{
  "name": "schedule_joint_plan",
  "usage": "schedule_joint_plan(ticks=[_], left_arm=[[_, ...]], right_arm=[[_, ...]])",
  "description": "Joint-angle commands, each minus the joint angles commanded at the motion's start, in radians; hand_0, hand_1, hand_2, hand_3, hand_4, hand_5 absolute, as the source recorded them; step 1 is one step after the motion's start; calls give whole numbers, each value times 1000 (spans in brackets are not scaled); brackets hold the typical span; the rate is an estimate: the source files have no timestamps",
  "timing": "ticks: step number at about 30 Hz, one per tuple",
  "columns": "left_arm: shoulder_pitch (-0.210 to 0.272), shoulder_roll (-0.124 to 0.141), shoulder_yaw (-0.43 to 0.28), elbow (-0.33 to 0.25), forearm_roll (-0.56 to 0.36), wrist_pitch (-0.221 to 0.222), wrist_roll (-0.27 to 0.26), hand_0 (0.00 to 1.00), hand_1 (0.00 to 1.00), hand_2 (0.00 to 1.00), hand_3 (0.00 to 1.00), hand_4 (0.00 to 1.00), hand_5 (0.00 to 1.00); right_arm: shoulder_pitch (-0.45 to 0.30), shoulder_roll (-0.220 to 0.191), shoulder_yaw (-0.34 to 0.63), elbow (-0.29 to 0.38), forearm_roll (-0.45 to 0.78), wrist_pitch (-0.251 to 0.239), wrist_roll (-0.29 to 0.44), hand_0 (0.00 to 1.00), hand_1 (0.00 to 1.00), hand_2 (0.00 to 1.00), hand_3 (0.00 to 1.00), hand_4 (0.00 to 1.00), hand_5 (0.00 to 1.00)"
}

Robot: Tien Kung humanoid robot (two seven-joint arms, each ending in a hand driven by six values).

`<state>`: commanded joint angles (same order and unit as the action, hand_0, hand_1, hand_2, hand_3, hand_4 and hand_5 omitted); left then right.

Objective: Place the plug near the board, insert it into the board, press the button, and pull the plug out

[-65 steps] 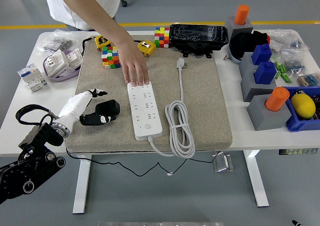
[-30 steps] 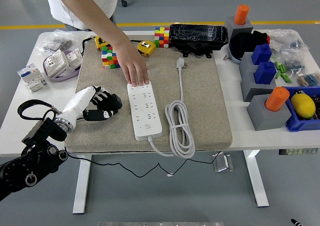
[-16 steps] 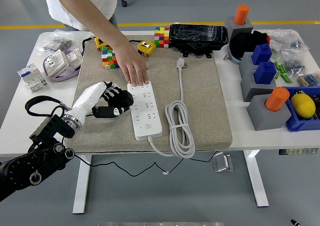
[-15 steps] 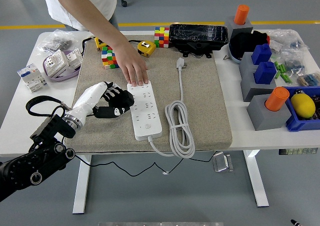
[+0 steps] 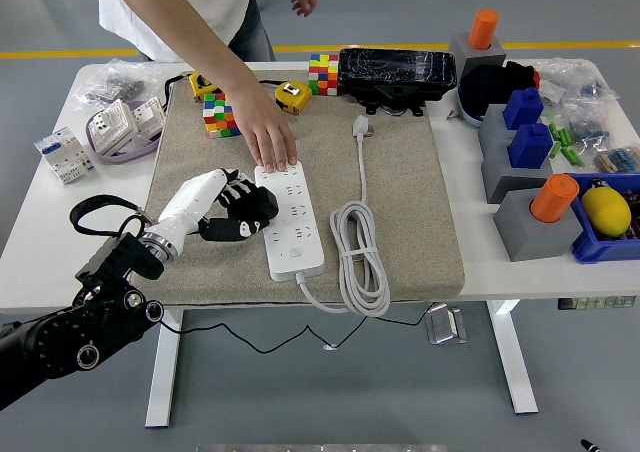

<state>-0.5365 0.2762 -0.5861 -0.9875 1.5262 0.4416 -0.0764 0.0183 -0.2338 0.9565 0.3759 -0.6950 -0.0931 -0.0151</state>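
two cube puzzles (image 5: 222, 114) lying at mat's far edge | orange-capped grey blocks (image 5: 536, 218) standing right | yellow ball (image 5: 606, 211) sitting in blue bin (image 5: 600, 248)

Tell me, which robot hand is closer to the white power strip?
The left hand. It sits at the power strip's left edge, below the person's hand pressing on the strip's far end. The right hand is barely in view.

A lab or workshop: grey floor with yellow line (image 5: 400, 47), cluttered white table (image 5: 45, 247).
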Motion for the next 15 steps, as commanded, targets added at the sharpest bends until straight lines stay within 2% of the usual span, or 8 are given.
schedule_joint_plan(ticks=[15], left_arm=[[-8,-12,15,18,2,7,9,430,458,476,529,735,114]], right_arm=[[-2,-2,-3,0,0,0,0,612,647,665,559,953,506]])
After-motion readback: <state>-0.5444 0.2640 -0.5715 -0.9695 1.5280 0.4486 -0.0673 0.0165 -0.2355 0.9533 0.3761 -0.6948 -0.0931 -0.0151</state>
